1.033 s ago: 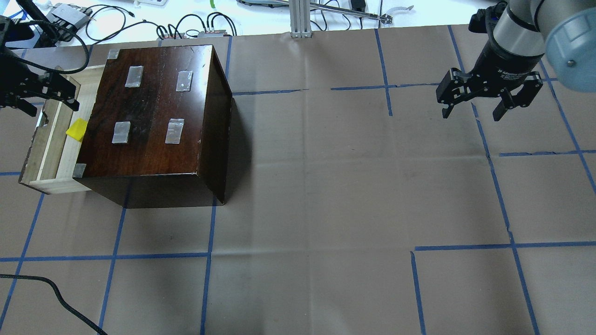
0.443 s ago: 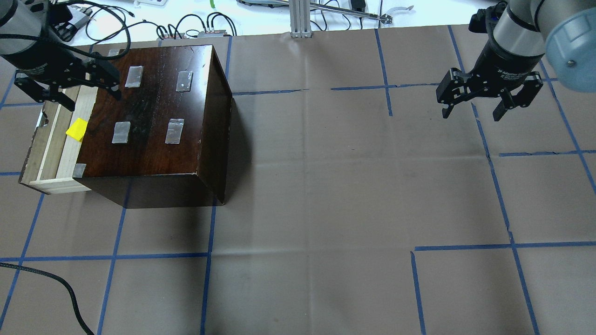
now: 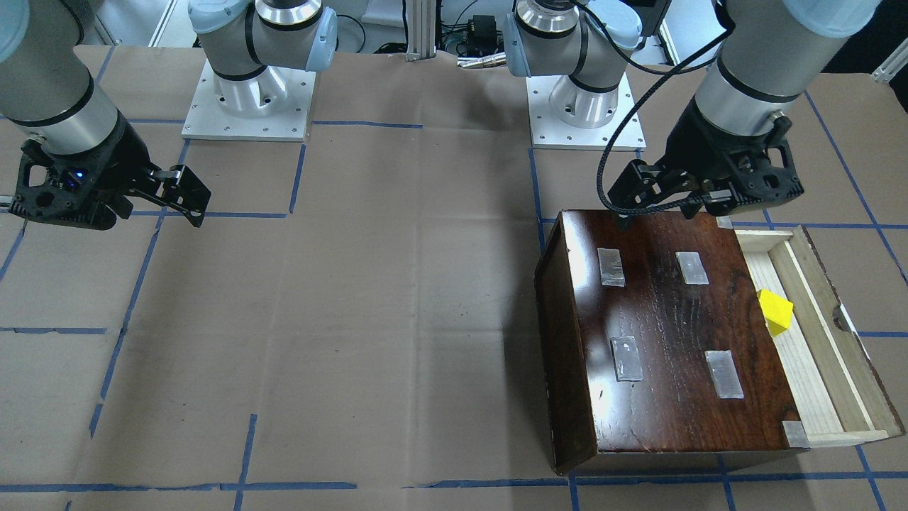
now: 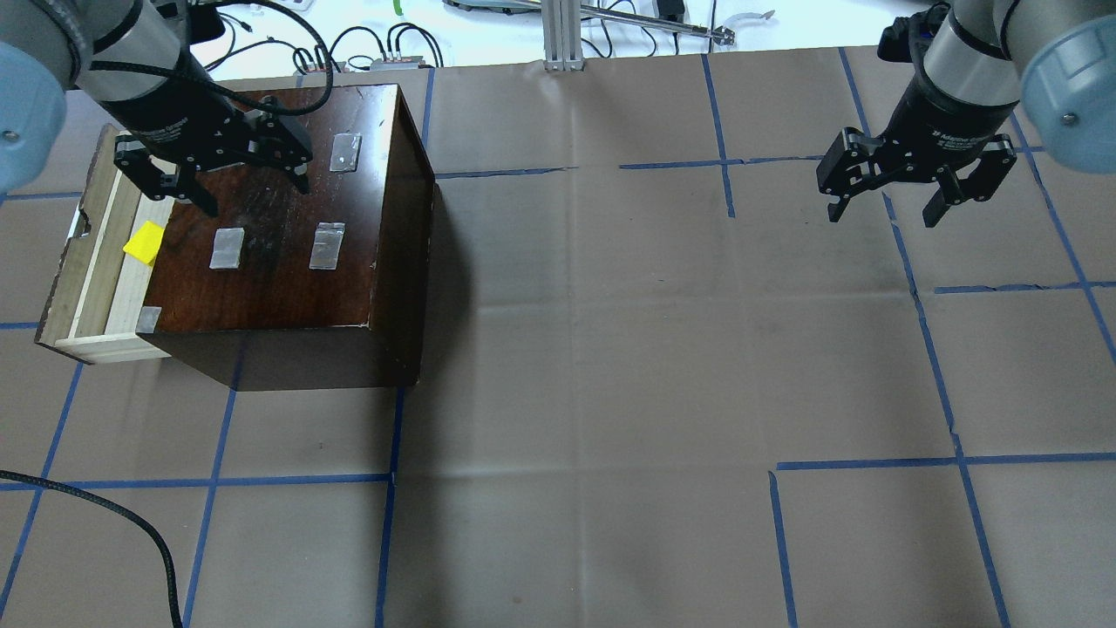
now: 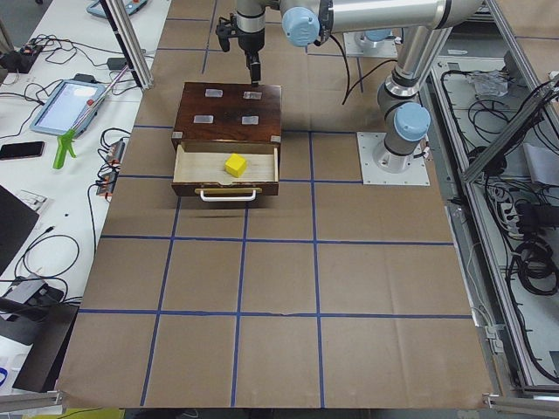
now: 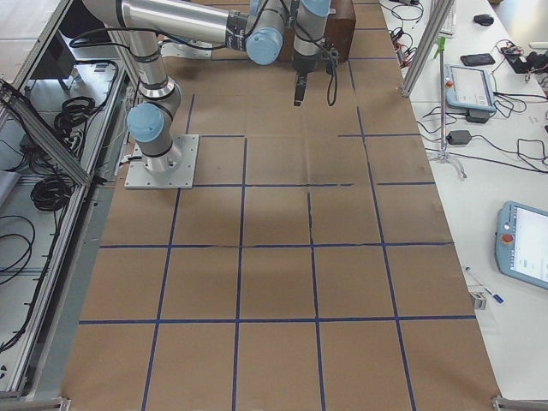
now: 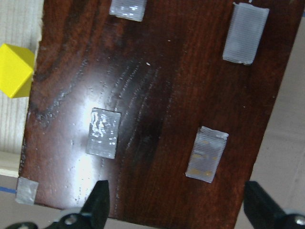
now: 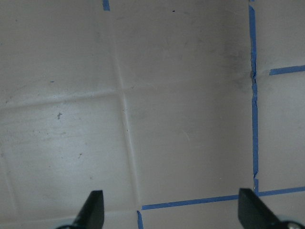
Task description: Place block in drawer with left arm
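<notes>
The left gripper hangs in the upper left of the overhead view, its two black fingers spread wide with nothing between them, over the back half of the dark brown box. In its wrist view the two fingertips show at the bottom edge, far apart, and the glossy box top fills the frame with its four grey tape patches. A thick black cable loops from the wrist of the left arm in the front-facing view. Left of the gripper in the overhead view, the pale wood drawer stands pulled partly out of the box's side, its brown front board outermost and a white handle showing on it in the left side view. The yellow block lies on the drawer floor, about midway along its length, just beside the box's edge and turned at an angle to the drawer walls; nothing touches it, and the gripper is apart from it. In the upper right of the overhead view the right gripper hangs with its fingers likewise spread and empty, well apart from the box, over the brown paper table crossed by blue tape lines.
</notes>
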`<state>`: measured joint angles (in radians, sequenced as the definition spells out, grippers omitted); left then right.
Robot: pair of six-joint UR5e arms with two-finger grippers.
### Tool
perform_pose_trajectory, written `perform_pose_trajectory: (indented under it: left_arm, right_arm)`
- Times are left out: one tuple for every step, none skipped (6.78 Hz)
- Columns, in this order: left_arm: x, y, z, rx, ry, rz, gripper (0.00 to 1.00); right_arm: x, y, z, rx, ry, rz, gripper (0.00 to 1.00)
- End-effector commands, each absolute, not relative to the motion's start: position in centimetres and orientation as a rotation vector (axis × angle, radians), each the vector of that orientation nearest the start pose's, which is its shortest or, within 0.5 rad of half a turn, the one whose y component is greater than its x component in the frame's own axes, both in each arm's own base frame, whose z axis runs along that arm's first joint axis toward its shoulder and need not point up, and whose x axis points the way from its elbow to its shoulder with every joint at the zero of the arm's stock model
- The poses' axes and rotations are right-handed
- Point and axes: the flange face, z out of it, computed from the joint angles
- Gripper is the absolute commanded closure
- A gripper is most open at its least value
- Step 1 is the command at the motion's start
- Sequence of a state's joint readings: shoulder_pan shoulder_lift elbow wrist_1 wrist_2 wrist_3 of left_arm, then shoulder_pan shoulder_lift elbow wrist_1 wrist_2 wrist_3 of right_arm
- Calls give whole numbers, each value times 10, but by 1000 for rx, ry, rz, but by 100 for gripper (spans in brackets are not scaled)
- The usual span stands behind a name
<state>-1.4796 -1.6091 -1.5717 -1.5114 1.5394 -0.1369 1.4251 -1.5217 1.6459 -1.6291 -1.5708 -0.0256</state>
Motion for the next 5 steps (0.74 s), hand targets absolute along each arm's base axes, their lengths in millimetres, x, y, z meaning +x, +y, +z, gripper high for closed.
perform_pose_trajectory:
  left_arm:
    - [-111, -510, 474, -364, 3151, 18, 2]
    - [-120, -498, 475, -300, 3158, 10, 2]
    - [-124, -496, 478, -232, 3164, 2, 2]
    - [-125, -495, 477, -166, 3168, 4, 2]
    - [-125, -495, 477, -141, 3168, 6, 2]
  right_arm:
    - [59, -517, 432, 187, 3129, 103, 0]
    - [59, -517, 432, 187, 3129, 103, 0]
    - [59, -517, 432, 187, 3129, 103, 0]
    - [59, -517, 432, 190, 3129, 103, 0]
    - [59, -517, 432, 187, 3128, 105, 0]
